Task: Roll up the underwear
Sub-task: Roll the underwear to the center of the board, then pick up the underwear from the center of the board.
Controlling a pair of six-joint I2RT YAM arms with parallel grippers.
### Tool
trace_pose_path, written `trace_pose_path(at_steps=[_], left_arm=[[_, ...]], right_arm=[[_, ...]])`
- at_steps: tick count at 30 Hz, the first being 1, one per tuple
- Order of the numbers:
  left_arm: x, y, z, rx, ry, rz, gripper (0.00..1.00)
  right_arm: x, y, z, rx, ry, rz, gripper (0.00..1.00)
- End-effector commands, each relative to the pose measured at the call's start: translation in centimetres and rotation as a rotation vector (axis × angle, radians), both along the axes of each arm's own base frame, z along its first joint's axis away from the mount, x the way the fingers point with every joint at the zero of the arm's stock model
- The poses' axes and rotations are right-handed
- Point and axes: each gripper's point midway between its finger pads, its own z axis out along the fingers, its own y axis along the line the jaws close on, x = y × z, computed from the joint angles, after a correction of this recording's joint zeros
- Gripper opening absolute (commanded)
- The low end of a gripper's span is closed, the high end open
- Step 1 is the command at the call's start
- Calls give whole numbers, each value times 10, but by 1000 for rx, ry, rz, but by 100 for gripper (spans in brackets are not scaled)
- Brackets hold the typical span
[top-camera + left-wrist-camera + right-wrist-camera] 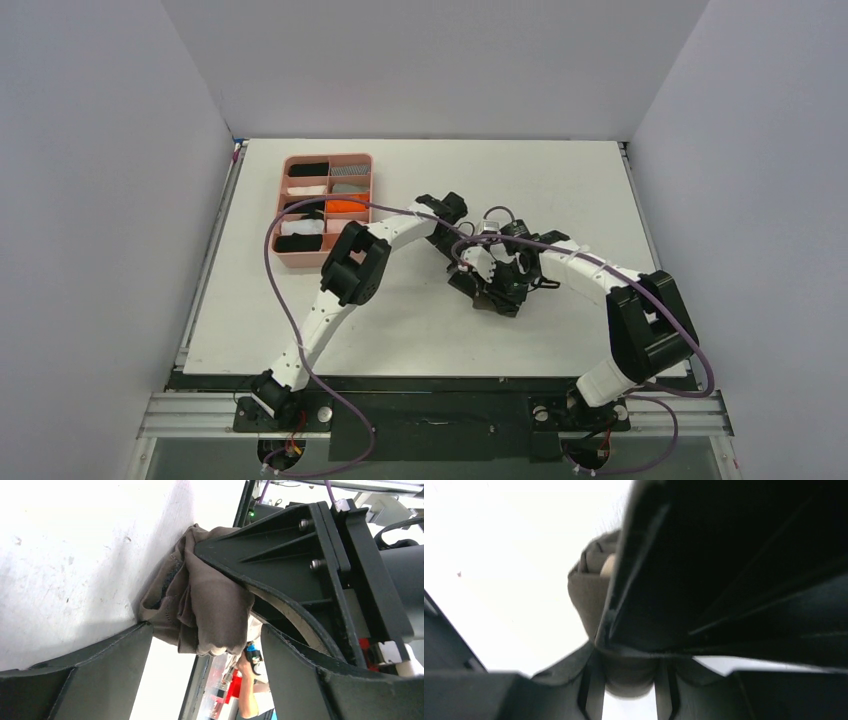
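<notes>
While the left pincer [205, 630] stands wide, its two fingers spread to either side of the bundle at the bottom of the left wrist view, the underwear [210, 605] depends on one grip only. The right pincer [631, 665] is closed narrow on the grey-brown cloth, which fills the gap between its fingers at the bottom centre of the right wrist view.

In the overhead view both pincers meet just right of the middle of the table [560, 180], well apart from the pink tray [283, 205] at the upper left. The garment is hidden beneath them there.

Seen from the left wrist, the bundle is bunched rather than tight, with folds bulging toward the left of the frame and a stitched hem showing. The likely failure is the roll springing open, since soft cloth pinched at one spot can let its outer layers slide loose. The left finger at the lower left appears to touch the cloth's edge, so it may snag a fold and drag it out. The two pincers also sit very close and could knock together.
</notes>
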Motion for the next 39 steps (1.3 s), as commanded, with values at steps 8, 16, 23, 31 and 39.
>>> trace_pose_path(at_steps=[8,16,23,31,39], left_arm=[[71,49,-41,163,-274,148,86],[78,64,-27,139,-333,197,86],[76,89,-14,94,-388,246,86],[77,112,27,23,-581,280,86],[70,125,44,-12,-783,245,86]], right_arm=[[-43,-29,0,-45,240,-57,0],[-42,-31,-1,-42,261,-63,0],[-36,-30,0,-21,294,-81,0],[-21,-26,-2,3,328,-102,0],[-9,-20,-2,36,358,-133,0]])
